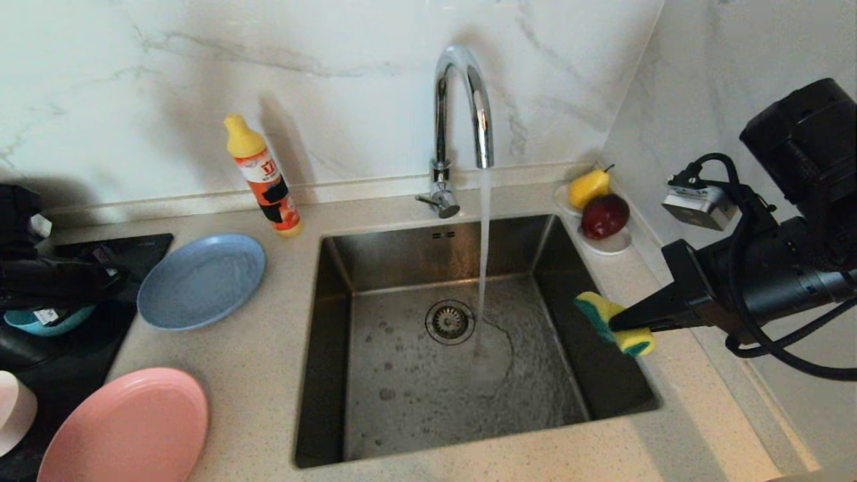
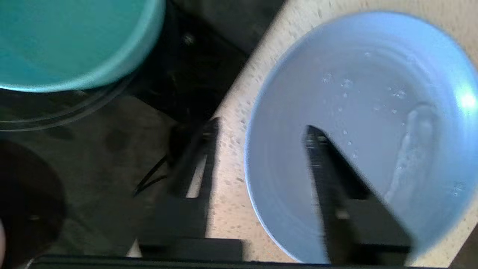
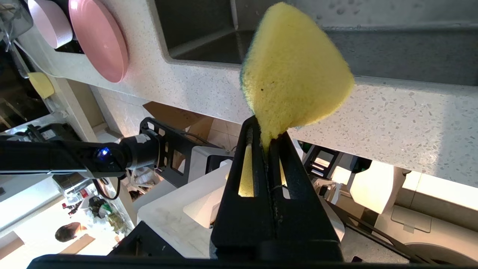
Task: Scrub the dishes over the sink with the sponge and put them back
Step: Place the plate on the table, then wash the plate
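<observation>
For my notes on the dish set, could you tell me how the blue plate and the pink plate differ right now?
The blue plate is blue and lies nearer the wall, by the detergent bottle; the pink plate is pink and lies at the counter's near edge. The blue plate holds water droplets; the pink plate shows none. Both are round, shallow and left of the sink.
</observation>
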Robot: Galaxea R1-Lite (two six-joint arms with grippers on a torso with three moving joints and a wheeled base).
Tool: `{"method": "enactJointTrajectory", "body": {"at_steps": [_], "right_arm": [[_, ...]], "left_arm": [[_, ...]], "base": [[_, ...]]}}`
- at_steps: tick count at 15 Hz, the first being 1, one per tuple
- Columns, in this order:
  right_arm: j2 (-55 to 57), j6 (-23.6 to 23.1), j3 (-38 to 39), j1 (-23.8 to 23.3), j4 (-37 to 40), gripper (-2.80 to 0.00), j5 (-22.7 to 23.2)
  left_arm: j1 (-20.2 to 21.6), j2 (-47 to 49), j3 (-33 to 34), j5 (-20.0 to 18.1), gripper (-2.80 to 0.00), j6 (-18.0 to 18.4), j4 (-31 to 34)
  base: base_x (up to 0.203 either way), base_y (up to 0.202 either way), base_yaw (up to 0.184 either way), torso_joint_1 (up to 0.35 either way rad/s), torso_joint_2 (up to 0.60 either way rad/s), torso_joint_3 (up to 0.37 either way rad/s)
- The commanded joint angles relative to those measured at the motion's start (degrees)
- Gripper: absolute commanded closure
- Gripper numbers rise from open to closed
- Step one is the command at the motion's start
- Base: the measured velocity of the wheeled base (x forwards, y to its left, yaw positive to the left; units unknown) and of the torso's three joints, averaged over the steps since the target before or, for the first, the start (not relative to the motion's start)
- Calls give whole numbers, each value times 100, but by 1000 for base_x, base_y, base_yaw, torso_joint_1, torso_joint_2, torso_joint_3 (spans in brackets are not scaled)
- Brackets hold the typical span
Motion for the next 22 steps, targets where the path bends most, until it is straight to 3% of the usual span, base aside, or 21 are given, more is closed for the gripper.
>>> {"method": "enactJointTrajectory", "body": {"at_steps": [1,3,5,6,7,11,12,15,18,19,22], "right_arm": [[-1,24,3,27,23,0,16],[-10,26,21,27,23,0,7],[-37,24,57,18,23,0,7],[-66,24,108,18,23,0,7],[-80,24,123,18,18,0,7],[7,24,126,18,15,0,-1],[11,15,126,18,15,0,7],[7,15,135,18,15,0,7],[-1,15,175,18,20,0,7],[-15,15,193,18,23,0,7],[-8,15,258,18,15,0,7]], "left_arm": [[95,-135,-16,-3,-280,-17,47],[98,-422,1,-1,-280,43,526],[183,-559,-70,7,-280,340,1277],[246,-647,-35,4,0,514,1564],[311,-762,17,5,0,765,1902],[919,-897,119,29,0,2681,3373],[1084,-948,186,50,0,2929,3564],[1246,-958,506,351,0,2974,3580],[1240,-962,1102,360,0,3012,3292],[1240,-951,1345,355,-280,3014,3044],[1240,-857,1712,221,-280,2940,2466]], "base": [[0,0,0,0,0,0],[0,0,0,0,0,0],[0,0,0,0,0,0],[0,0,0,0,0,0],[0,0,0,0,0,0],[0,0,0,0,0,0],[0,0,0,0,0,0],[0,0,0,0,0,0],[0,0,0,0,0,0],[0,0,0,0,0,0],[0,0,0,0,0,0]]}}
